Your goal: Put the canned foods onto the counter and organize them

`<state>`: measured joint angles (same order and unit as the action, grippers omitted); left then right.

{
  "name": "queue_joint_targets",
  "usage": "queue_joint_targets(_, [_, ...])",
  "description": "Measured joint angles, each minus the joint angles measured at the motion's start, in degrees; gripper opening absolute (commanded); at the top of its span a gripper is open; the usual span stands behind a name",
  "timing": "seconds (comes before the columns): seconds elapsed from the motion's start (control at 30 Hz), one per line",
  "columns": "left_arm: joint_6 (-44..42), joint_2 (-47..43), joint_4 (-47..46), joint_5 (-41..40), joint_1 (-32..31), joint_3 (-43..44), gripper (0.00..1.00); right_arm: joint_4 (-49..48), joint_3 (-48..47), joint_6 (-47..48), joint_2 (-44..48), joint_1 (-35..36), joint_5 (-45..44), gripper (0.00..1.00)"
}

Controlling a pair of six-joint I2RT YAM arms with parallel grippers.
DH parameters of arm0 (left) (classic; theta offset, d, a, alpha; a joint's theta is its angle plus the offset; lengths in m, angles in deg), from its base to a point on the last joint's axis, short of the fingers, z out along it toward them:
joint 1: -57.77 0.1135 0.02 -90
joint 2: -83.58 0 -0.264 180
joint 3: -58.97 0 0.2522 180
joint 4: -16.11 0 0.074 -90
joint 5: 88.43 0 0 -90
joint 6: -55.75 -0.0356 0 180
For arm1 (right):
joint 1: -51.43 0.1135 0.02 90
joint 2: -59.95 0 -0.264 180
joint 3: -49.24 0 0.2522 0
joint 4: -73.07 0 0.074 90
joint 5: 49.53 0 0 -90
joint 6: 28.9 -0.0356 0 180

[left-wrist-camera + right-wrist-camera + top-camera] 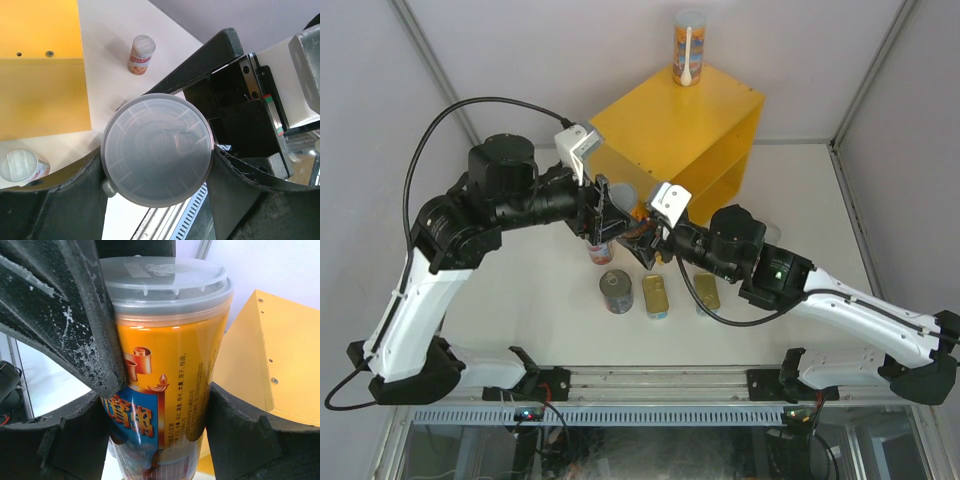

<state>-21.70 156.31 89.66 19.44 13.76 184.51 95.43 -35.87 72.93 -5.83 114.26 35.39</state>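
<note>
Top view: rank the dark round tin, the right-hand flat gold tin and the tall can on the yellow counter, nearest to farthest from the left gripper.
1. dark round tin: table, just nearside of the left gripper.
2. right-hand flat gold tin: table, farther right.
3. tall can: atop the yellow counter, far back.

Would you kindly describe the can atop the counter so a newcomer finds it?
Look for the big yellow counter at the back. One tall slim can with an orange label stands upright on its top, the only can up there.
</note>
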Motion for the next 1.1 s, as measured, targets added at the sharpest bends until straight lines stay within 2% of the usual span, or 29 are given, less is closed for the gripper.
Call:
queue_joint_targets(0.1, [0.59, -0.52, -1.22, -0.55, -0.11, -0.48, 0.56, -0.2, -0.31, -0.44, 0.02, -0.31, 0.72, 0.0])
queue_joint_targets(0.2, [1.16, -1.16, -2.34, -0.85, -0.13, -1.44, 0.65, -0.35, -0.35, -0.72, 0.09, -0.57, 1.33, 0.0])
queue_joint_targets(0.57, [2.49, -2.67, -5.57, -1.31, -0.2, -3.41, 0.8, -0.92, -0.52, -1.7, 0.31, -0.96, 2.4, 0.0])
queue_joint_targets(0.67, [3.04, -3.65, -9.81, -1.25, -0.11, -3.5, 0.98, 0.76, -0.52, -1.81, 0.57, -1.09, 2.73, 0.0])
queue_joint_targets(0.9, [3.89, -7.28, -16.83, -1.01, -0.09, -3.5, 0.99, 5.66, -0.52, -1.84, 0.57, -1.29, 3.28, 0.0])
queue_joint_targets(1.1, [4.02, -8.98, -20.22, -3.15, -0.09, -5.57, 0.99, 5.97, -0.52, -1.97, 0.63, -1.81, 3.48, 0.0])
